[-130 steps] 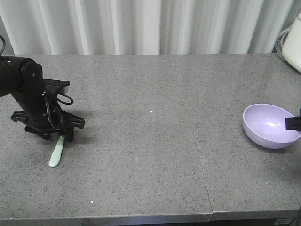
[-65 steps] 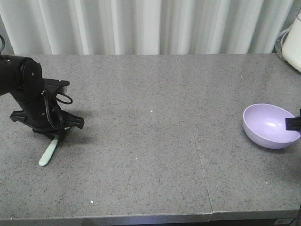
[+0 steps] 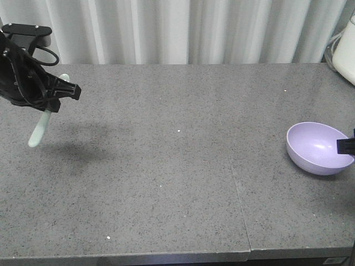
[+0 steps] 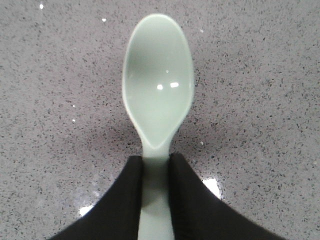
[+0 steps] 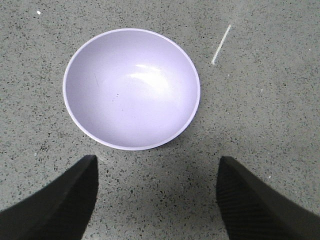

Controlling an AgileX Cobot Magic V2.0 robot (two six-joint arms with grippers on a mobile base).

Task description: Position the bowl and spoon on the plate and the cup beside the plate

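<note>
Front view: at 10 o'clock the left gripper (image 3: 51, 104) hangs above the grey speckled stone table (image 3: 166, 166), clamped on the small pale mint-green plastic spoon (image 3: 40, 128); the spoon dangles tilted, clear of the surface, its shadow below. Over at 3 o'clock sits the round lavender-purple plastic bowl (image 3: 319, 147), upright, with a sliver of the right gripper (image 3: 345, 145) just beside it at the frame edge; white pleated curtain (image 3: 166, 30) at 12.

Left wrist view: two black fingers (image 4: 120, 205) pinch the spoon's handle at 6 o'clock; the scoop points to 12, hollow side facing the camera.

Right wrist view: bowl at 12 o'clock on the table; the right gripper's fingers stand wide apart at 5 and 7, apart from the bowl.
</note>
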